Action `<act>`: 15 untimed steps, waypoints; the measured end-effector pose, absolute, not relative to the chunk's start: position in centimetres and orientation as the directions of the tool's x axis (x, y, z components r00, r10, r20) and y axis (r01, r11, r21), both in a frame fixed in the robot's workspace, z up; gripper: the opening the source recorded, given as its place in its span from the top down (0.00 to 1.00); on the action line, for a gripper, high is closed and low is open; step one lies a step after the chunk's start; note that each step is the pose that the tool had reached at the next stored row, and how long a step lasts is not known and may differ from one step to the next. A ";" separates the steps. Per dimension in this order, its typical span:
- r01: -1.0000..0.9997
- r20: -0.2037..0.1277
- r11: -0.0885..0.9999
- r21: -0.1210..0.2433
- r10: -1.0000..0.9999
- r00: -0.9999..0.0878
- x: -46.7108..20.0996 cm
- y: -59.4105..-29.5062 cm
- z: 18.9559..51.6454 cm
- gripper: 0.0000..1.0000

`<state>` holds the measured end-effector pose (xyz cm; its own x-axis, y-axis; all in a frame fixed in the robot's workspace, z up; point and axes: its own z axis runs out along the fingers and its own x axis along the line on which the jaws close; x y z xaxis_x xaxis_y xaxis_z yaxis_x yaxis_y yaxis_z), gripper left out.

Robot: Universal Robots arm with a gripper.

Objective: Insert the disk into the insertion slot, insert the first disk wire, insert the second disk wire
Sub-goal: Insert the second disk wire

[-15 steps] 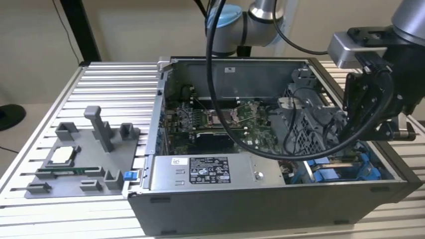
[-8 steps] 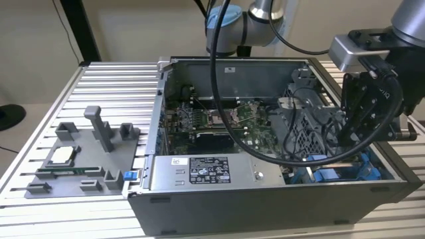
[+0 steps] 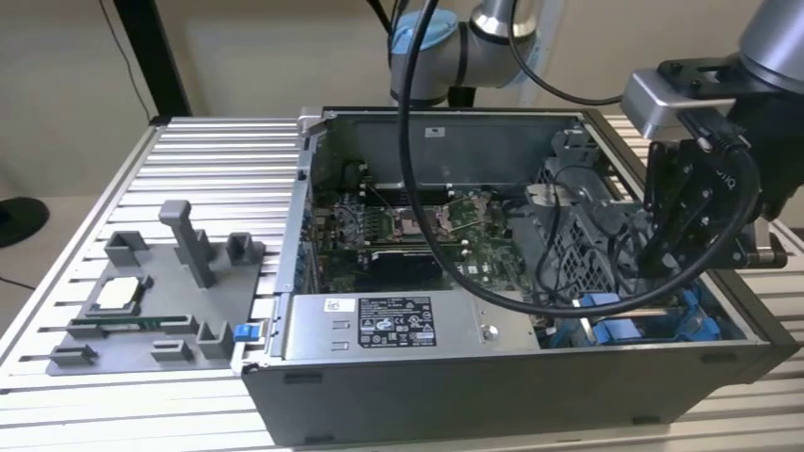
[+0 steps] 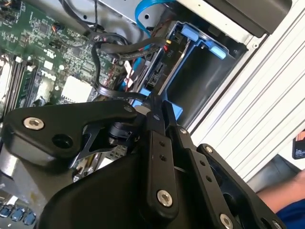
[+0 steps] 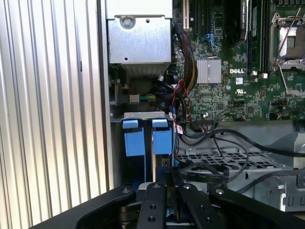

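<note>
My gripper [image 3: 656,275] reaches down into the open computer case at the exterior view's right, just above the insertion slot [image 3: 647,330] with its bright blue rails. In both wrist views the fingers stand pressed together [image 4: 159,104] [image 5: 167,180], shut, with the end of a black cable between the tips. They sit right by the slot's blue tabs [image 5: 134,140]. The disk [image 4: 163,69] stands on edge inside the slot [image 4: 202,40], its connector end facing the motherboard. A blue wire [image 4: 143,12] and a black wire bundle [image 4: 126,47] run to that end; whether they are plugged in is hidden.
A grey metal box with a sticker [image 3: 402,325] fills the case front. A perforated cage [image 3: 578,226] stands beside the slot, the motherboard [image 3: 415,226] behind it. A grey fixture [image 3: 164,301] lies on the ribbed table [image 3: 214,160]. A person's blue sleeve [image 4: 288,212] is near.
</note>
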<state>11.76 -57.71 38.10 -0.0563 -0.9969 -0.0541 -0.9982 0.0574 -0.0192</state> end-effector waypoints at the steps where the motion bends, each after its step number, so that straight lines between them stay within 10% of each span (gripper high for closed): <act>1: -0.998 -0.054 0.057 -0.019 -0.997 -0.056 11.8 -57.7 37.9 1.00; 15: -0.998 -0.054 0.057 -0.019 -0.997 -0.056 12.0 -57.7 37.4 1.00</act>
